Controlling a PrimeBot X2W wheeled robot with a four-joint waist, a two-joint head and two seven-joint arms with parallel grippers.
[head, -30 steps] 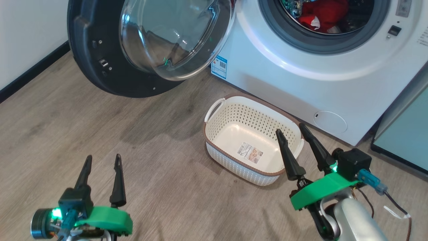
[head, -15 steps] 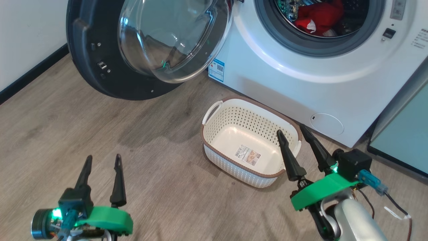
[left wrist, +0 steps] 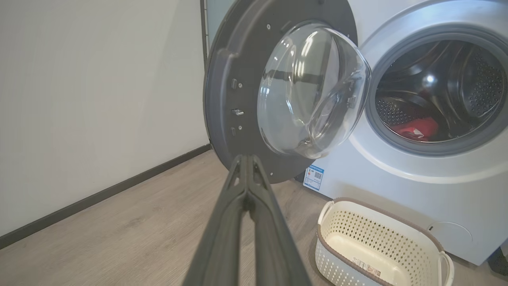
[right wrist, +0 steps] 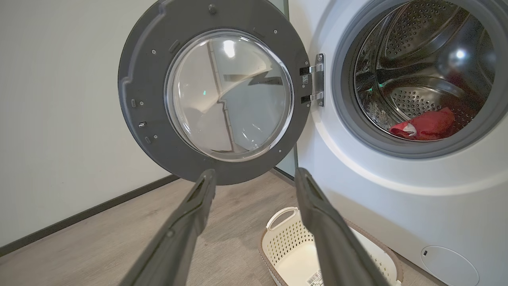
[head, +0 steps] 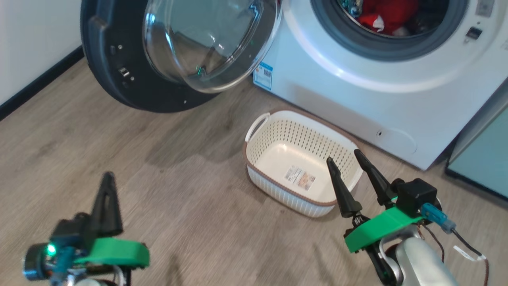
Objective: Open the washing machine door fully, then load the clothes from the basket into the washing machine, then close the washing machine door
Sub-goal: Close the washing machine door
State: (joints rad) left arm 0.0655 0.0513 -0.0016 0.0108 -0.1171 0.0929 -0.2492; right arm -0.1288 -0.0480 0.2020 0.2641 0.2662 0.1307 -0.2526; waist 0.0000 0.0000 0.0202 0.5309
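Left gripper (head: 108,176) has gone from spread fingers a second ago to fingers pressed flat together, nothing between them. It hovers high above the wooden floor (head: 178,186), well apart from the door. Head camera has shifted a little; right gripper's pose looks unchanged.

White wall (head: 31,39) with dark skirting at far left.

Washing machine door (head: 115,59) swung wide open on its hinge, to the left of the drum mouth, inner face and bulging glass bowl (head: 206,43) toward the robot.

Small blue label (head: 263,75) on the washing machine (head: 357,91) front, just beside the door's lower edge.

Basket (head: 278,135) on the floor just before the machine, upright, sticker (head: 300,177) showing on its bare bottom.

Clothes (head: 387,16), red with a bit of white, lie inside the drum behind the grey gasket.

Right gripper (head: 343,155) above the basket's near right corner, fingers apart, holding nothing.

Round flap (head: 399,141) low on the machine; teal cabinet (head: 484,159) at far right.
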